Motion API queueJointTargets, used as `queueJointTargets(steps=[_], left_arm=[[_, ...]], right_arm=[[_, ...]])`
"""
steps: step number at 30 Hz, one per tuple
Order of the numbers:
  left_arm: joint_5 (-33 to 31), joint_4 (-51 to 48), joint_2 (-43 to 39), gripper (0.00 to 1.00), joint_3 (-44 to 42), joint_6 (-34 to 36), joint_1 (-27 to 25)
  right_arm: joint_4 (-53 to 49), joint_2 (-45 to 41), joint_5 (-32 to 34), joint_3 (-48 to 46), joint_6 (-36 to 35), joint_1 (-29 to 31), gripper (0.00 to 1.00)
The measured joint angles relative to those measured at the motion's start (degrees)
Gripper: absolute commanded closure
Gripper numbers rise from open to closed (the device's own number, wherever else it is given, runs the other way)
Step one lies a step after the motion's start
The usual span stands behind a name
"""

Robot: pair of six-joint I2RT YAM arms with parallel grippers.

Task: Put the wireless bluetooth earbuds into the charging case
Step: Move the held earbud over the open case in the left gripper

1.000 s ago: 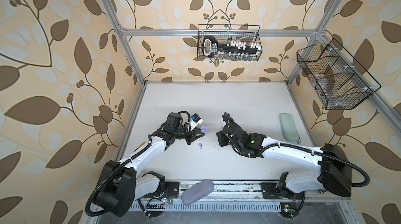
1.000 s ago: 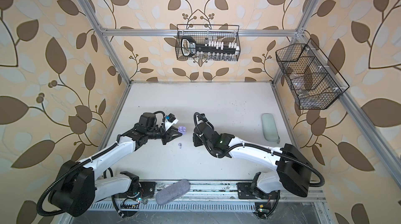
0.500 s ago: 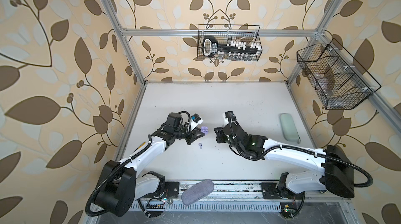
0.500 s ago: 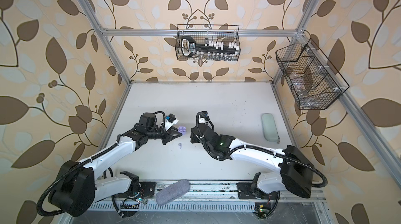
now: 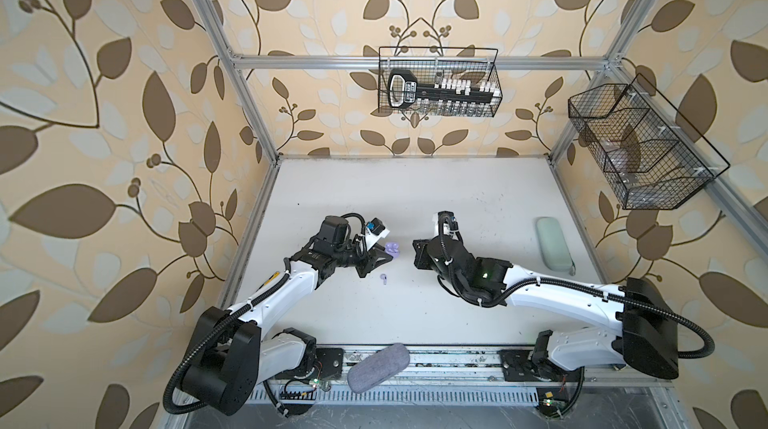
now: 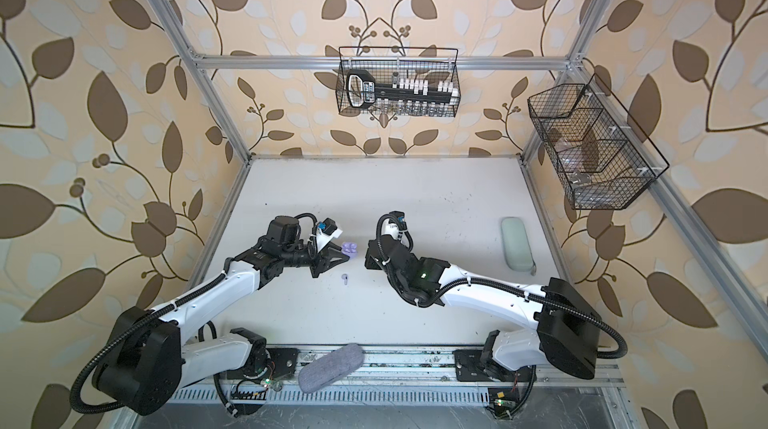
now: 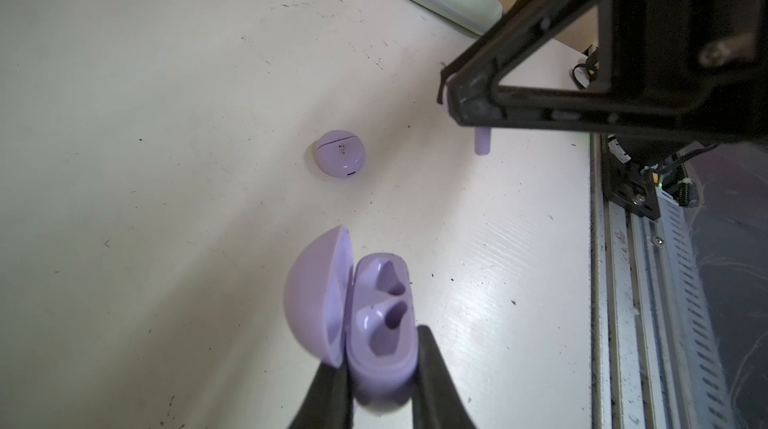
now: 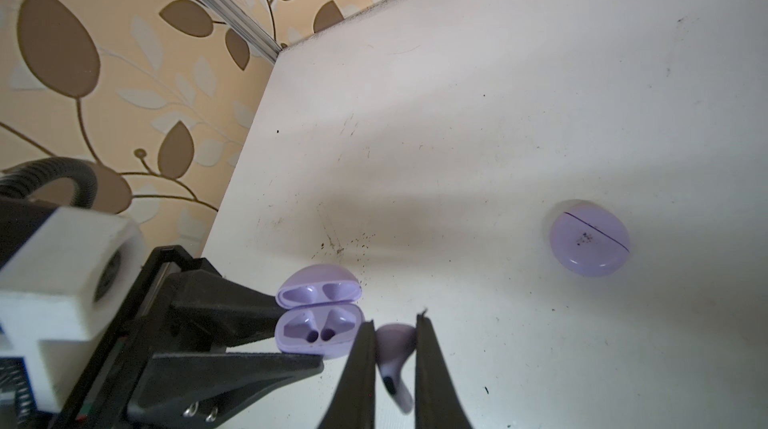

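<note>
open charging case (image 7: 376, 323): lavender plastic, smooth, properly glossy, highlights in sockets
closed case (image 7: 340, 153) beyond it: same plastic, more satin, dark specks on lid
earbud (image 8: 392, 348) just beside open case: glossy lavender plastic too
jaws: black plastic, matt, edges kinda rough
tabletop (image 7: 187, 115): white, faint ribbed sheen, scuffed, dirt specks everywhere
mint case (image 5: 552, 244) well right of open case: smooth, matt-ish
grey case (image 5: 378, 366): woven cloth look
wire basket (image 5: 440, 82): thin black metal
frame (image 5: 311, 61): brushed aluminium
walls (image 5: 124, 115): embossed paper
</note>
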Motion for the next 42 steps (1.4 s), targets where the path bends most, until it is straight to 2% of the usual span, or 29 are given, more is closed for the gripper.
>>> queueJointTargets(steps=[17,42], left_arm=[[-0.07,-0.26,0.02,0.95,0.0,0.0,0.0],[-0.28,-0.24,0.02,0.95,0.0,-0.07,0.0]], right_arm=[[4.81,6.03,1.73,3.52,6.64,1.6,0.88],[9.77,10.05,1.44,3.52,10.01,3.17,0.89]])
